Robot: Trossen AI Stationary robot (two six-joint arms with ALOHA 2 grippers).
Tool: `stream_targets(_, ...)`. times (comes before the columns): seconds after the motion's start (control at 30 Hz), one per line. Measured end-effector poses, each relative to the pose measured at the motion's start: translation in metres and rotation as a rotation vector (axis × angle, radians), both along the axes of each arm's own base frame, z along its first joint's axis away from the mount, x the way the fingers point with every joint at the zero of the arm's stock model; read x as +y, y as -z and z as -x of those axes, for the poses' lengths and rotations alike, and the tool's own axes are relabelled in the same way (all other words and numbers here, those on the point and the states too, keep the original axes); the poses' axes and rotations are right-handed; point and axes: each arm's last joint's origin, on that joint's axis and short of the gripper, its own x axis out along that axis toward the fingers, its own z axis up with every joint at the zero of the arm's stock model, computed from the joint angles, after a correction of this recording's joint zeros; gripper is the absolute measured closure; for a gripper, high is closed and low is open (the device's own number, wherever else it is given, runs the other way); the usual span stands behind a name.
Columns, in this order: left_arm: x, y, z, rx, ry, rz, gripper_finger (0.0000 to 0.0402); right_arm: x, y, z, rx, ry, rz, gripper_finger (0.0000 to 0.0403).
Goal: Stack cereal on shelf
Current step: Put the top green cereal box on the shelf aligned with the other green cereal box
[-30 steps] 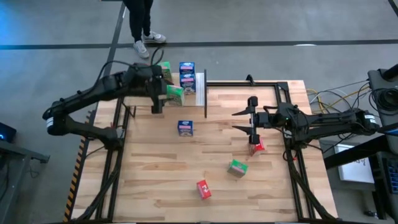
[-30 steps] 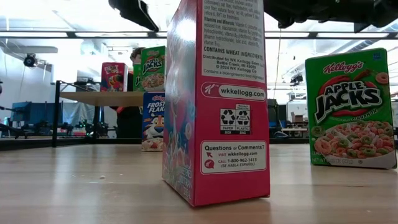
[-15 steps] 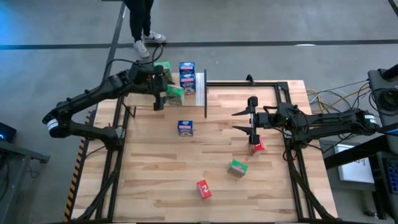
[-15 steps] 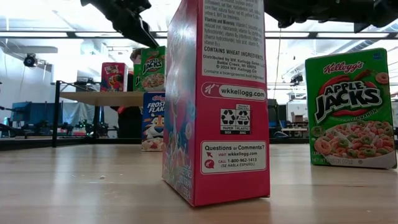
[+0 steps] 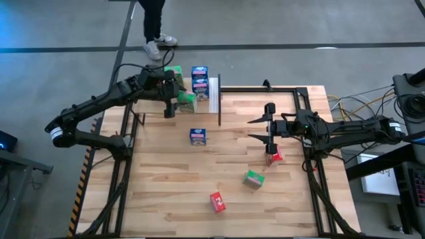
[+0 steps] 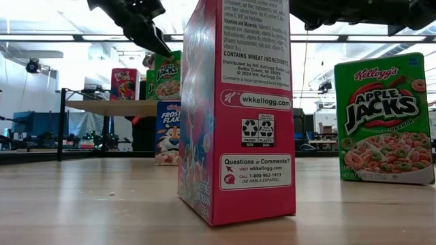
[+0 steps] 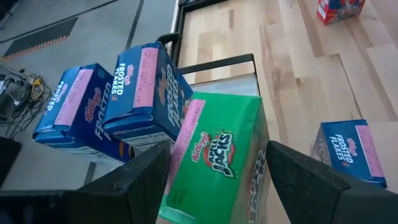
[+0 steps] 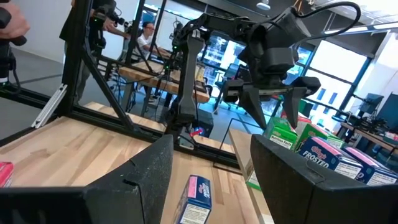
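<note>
Over at the far left corner of the counter, the left tool hangs right above the shelf. It's spread wide with nothing in it, as far as I can see, and it's lined up over a green Apple Jacks box that lies on the shelf board, leaning against two blue Frosted Flakes boxes. From counter height you can also see a red box up there next to the green stuff, so by my count about five of the nine are on the shelf. My guess is the left arm parks there because the shelf is on its side, and wide jaws either way round that box make sense if it wants to nudge or re-grab it so it sits straight. The right tool hovers over the middle right of the counter, also splayed and empty, just beside an upright red box, probably eyeing that one next. A blue box stands mid-counter, and a green box and another red box sit nearer the front edge. So four to go, I reckon, and the leaning green one could topple the blue pair if it gets bumped.
</note>
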Motion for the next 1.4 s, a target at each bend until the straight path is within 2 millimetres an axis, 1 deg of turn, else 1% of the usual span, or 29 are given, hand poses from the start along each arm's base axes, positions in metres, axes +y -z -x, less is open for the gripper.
stream_targets(0.13, 0.000, -0.001, 0.000, -0.008, -0.002, -0.002, 0.0169, 0.000, 0.000, 0.000, 0.000, 0.000, 0.000, 0.0197)
stream_targets(0.27, 0.002, -0.004, -0.003, -0.061, -0.023, 0.000, 0.0169, 0.000, 0.000, 0.000, 0.000, 0.000, 0.000, 0.0197)
stream_targets(0.5, 0.004, -0.003, -0.004, -0.064, -0.032, 0.009, 0.0145, 0.000, 0.000, 0.000, 0.000, 0.000, 0.000, 0.0197)
stream_targets(0.67, 0.011, 0.007, -0.010, -0.027, -0.047, 0.040, 0.0128, 0.000, 0.000, 0.000, 0.000, 0.000, 0.000, 0.0197)
stream_targets(0.8, 0.014, 0.014, -0.014, 0.005, -0.027, 0.055, 0.0125, 0.000, 0.000, 0.000, 0.001, 0.000, -0.001, 0.0197)
stream_targets(0.9, 0.012, 0.014, -0.014, 0.015, -0.013, 0.061, 0.0129, 0.000, 0.000, 0.000, 0.001, 0.000, -0.001, 0.0197)
stream_targets(1.23, 0.000, -0.001, 0.005, -0.012, -0.006, 0.033, 0.0165, 0.000, 0.000, 0.000, 0.001, 0.001, -0.001, 0.0197)
stream_targets(1.4, -0.001, -0.004, 0.008, -0.019, -0.009, 0.030, 0.0176, 0.000, 0.000, 0.000, -0.002, 0.001, -0.002, 0.0197)
